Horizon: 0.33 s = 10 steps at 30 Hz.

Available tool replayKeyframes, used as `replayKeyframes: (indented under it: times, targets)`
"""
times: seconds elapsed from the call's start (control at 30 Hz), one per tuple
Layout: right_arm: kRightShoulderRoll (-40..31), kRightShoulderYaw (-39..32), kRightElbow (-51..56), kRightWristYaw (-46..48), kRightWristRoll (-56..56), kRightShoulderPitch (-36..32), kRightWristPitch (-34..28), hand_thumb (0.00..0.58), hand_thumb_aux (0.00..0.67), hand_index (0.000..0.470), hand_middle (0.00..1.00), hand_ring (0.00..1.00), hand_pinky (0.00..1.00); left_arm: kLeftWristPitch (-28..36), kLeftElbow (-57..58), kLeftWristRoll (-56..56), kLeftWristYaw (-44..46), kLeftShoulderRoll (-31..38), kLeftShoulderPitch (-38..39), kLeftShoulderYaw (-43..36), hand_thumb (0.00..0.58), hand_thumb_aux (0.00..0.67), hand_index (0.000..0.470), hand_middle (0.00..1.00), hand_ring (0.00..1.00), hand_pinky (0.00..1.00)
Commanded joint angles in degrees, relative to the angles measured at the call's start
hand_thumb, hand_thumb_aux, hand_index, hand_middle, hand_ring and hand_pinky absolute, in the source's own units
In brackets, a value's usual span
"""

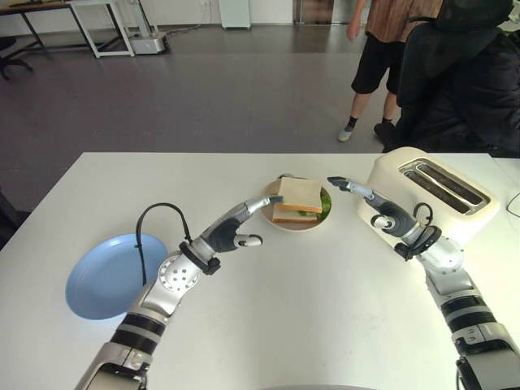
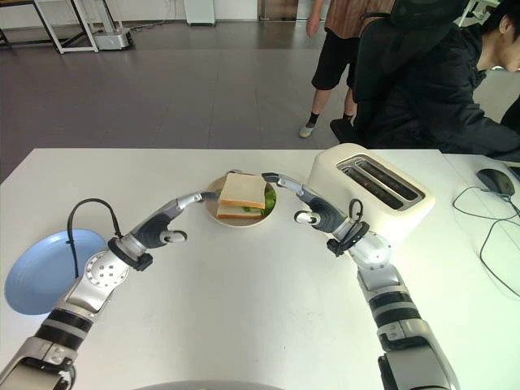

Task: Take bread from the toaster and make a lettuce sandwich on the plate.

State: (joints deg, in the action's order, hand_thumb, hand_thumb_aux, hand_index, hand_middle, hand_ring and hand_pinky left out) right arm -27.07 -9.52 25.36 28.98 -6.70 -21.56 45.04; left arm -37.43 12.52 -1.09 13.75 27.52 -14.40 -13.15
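Altogether two bread slices [image 1: 299, 193], one toaster [image 1: 390, 173].

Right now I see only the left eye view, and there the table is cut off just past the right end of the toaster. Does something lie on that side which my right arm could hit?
Observer: Yes. A dark computer mouse lies on the table, to the right of the toaster and close to the far right edge.
Operator: I see a small piece of cable at my edge. Where does it go?
Observer: Thin cables curve over the table right of the toaster and run off toward the right. They lie apart from the right hand, which is on the other side of the toaster.
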Motion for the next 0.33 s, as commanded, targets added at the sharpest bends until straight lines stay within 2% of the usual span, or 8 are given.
replayKeyframes:
  times: [0.03,0.33]
  targets:
    - [2.23,1.39,2.22,0.45,-0.09,0.16,0.57,0.0,0.0,0.0,0.0,0.0,0.0,0.4,2.33,2.94,3.21,-2.59,-0.81,1.2,0.0,0.0,0.0,0.0,0.0,0.0]
    - [5.77,3.25,5.38,1.84,-0.19,-0.45,2.79,0.0,0.0,0.0,0.0,0.0,0.0,-0.19,3.3,4.57,7.24,-5.09,-0.07,4.2,0.0,0.0,0.0,0.0,0.0,0.0]
